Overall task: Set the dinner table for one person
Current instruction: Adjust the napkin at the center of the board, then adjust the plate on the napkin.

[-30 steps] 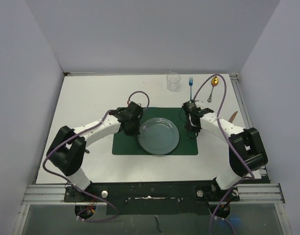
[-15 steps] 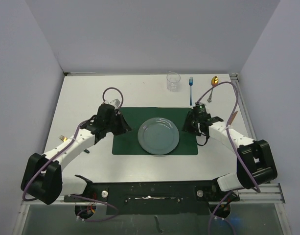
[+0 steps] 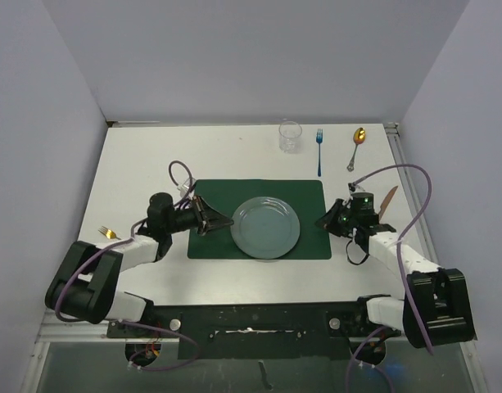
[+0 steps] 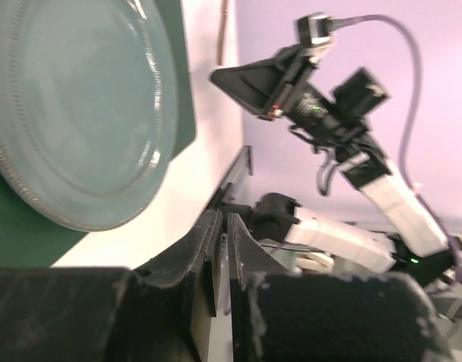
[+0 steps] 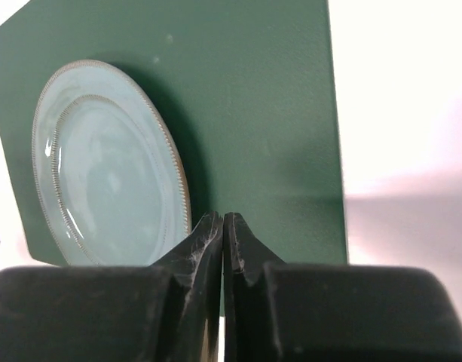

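The left gripper and right gripper are hovering closed and empty, flanking the plate, while the blue fork is lying near-to-far toward the far edge of the dinner table, nearer the right gripper.

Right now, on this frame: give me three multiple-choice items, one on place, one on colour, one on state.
1. The plate sits: A on the green placemat; B on bare tabletop; C on a tray.
2. The fork beside the glass is: A gold; B blue; C black.
3. The right gripper is: A shut, empty; B shut on a spoon; C wide open.
Answers: 1 A, the top view shows green under it. 2 B, blue against the white. 3 A, the wrist view shows the fingers together, nothing between.
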